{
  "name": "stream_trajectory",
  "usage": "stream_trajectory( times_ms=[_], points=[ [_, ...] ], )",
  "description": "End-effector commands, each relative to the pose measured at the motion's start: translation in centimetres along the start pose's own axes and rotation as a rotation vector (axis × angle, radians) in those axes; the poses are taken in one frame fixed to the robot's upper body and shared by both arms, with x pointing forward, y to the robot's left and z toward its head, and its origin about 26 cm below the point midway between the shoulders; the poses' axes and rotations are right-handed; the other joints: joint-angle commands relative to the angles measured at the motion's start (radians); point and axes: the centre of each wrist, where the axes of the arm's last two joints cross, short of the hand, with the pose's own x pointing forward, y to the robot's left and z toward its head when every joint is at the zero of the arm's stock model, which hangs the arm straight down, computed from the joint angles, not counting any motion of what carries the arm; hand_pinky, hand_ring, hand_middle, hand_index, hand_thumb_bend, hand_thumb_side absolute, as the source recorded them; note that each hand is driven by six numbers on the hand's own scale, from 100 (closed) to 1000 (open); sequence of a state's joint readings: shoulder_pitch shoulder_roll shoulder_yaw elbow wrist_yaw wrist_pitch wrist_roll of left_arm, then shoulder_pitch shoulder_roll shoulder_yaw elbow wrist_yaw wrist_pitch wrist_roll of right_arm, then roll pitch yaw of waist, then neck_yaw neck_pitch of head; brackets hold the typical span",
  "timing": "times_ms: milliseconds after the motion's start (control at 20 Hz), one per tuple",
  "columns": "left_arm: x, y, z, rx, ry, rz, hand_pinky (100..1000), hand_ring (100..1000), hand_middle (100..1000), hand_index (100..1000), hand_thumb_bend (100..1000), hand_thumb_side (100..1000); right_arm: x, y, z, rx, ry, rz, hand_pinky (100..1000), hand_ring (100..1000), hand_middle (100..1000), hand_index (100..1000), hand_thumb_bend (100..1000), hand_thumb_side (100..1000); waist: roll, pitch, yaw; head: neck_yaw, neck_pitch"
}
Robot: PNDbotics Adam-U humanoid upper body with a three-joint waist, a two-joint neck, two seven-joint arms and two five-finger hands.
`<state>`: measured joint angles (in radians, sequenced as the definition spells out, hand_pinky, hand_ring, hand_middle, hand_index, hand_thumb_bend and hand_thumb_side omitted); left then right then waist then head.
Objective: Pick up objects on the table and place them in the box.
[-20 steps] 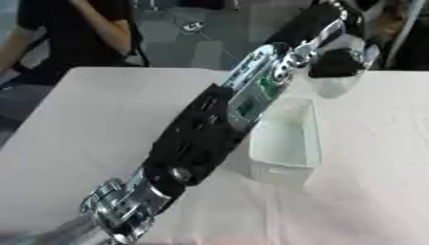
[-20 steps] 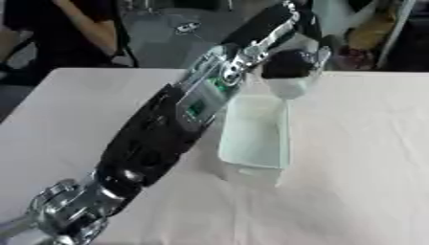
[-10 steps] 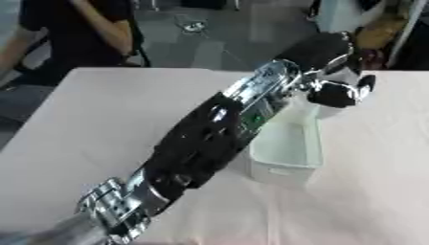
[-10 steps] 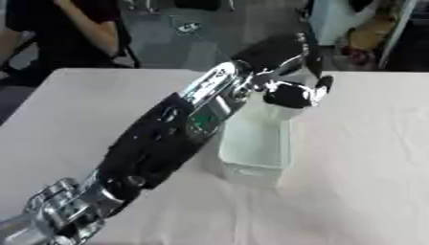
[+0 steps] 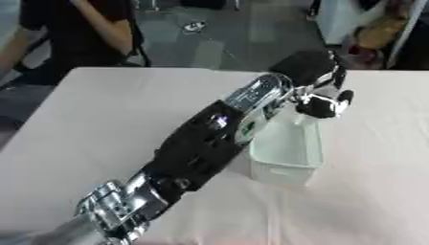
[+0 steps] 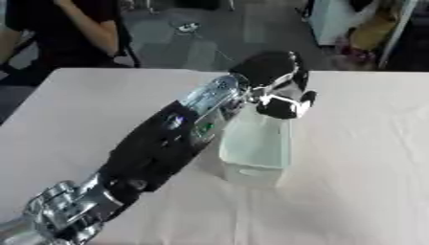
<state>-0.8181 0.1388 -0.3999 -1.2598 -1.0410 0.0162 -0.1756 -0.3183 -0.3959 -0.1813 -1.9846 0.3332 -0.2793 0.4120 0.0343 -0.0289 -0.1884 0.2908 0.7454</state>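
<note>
L arm stretched diag. across white table (image 5: 100, 124) from lower left. L hand (image 5: 322, 103) over far end of white box (image 5: 289, 150), fingers curled downward; whether sth is held, cannot tell. Box near table centre, long side running away from camera. R hand not seen.

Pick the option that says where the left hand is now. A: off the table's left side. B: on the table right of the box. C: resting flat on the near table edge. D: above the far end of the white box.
D: the left hand hangs over the far end of the white box, the arm reaching diagonally across the table.
</note>
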Motion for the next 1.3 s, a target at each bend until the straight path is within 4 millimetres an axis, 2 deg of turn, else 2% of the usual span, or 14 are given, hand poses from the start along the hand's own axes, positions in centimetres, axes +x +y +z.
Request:
stream_trajectory(
  times_ms=[50,200,250,300,350,400,450,500,550,600,650,700,800,1300],
  points=[
    [-0.5,0.4,-0.1,0.029,0.001,-0.037,100,100,100,100,100,521,0.5,-0.8,-0.5,-0.005,-0.031,0.024,899,916,923,936,100,605,-0.005,-0.007,-0.001,0.007,-0.008],
    [-0.8,-0.7,-0.2,0.020,-0.026,-0.082,100,100,100,100,100,512,0.6,-0.8,-0.6,-0.004,-0.033,0.024,899,916,923,936,100,605,-0.005,-0.006,-0.002,0.009,-0.011],
    [-1.0,-1.3,-0.2,0.013,-0.037,-0.098,100,100,100,100,100,437,0.6,-0.8,-0.6,-0.003,-0.034,0.023,899,916,923,937,100,605,-0.004,-0.006,-0.003,0.010,-0.012],
    [-1.2,-1.9,-0.2,0.001,-0.047,-0.117,100,100,110,133,100,464,0.6,-0.8,-0.6,-0.003,-0.035,0.023,899,916,923,937,100,605,-0.004,-0.005,-0.004,0.010,-0.013],
    [-1.4,-2.5,-0.1,-0.012,-0.056,-0.136,100,100,206,191,100,410,0.6,-0.8,-0.7,-0.003,-0.036,0.023,899,916,923,937,100,605,-0.004,-0.005,-0.004,0.010,-0.013],
    [-1.7,-3.2,0.0,-0.044,-0.066,-0.165,249,425,511,441,100,229,0.6,-0.8,-0.7,-0.003,-0.036,0.023,899,916,923,937,100,606,-0.004,-0.004,-0.004,0.010,-0.013],
    [-1.9,-3.6,0.1,-0.091,-0.078,-0.204,457,425,511,441,100,229,0.6,-0.8,-0.7,-0.003,-0.035,0.024,899,916,923,936,100,606,-0.004,-0.004,-0.004,0.009,-0.012],
    [-2.2,-4.2,0.2,-0.155,-0.084,-0.244,781,829,842,800,245,417,0.6,-0.8,-0.7,-0.003,-0.035,0.024,899,916,923,936,100,606,-0.004,-0.004,-0.004,0.010,-0.010],
    [-2.4,-4.5,0.3,-0.217,-0.088,-0.279,844,874,880,845,356,599,0.6,-0.8,-0.7,-0.002,-0.034,0.024,899,916,923,937,100,605,-0.004,-0.004,-0.004,0.009,-0.010],
    [-2.6,-4.7,0.4,-0.256,-0.089,-0.296,888,913,911,880,511,784,0.6,-0.8,-0.7,-0.003,-0.034,0.025,899,916,923,937,100,605,-0.004,-0.004,-0.003,0.008,-0.010],
    [-2.8,-4.8,0.5,-0.279,-0.090,-0.302,893,918,915,880,511,784,0.6,-0.8,-0.7,-0.003,-0.034,0.025,899,916,923,937,100,604,-0.005,-0.004,-0.003,0.008,-0.011],
    [-3.0,-5.0,0.6,-0.298,-0.089,-0.301,923,952,940,905,653,976,0.6,-0.8,-0.6,-0.004,-0.033,0.025,899,916,923,936,100,604,-0.005,-0.004,-0.002,0.008,-0.011],
    [-3.3,-5.2,0.8,-0.329,-0.083,-0.297,942,965,951,917,663,1000,0.6,-0.8,-0.6,-0.003,-0.033,0.026,899,916,923,936,100,605,-0.005,-0.004,-0.001,0.008,-0.011],
    [-3.7,-5.3,0.9,-0.361,-0.049,-0.268,972,975,959,923,614,1000,0.5,-0.8,-0.6,-0.003,-0.030,0.027,899,916,923,936,100,605,-0.007,-0.003,0.001,0.009,-0.011]
  ],
)
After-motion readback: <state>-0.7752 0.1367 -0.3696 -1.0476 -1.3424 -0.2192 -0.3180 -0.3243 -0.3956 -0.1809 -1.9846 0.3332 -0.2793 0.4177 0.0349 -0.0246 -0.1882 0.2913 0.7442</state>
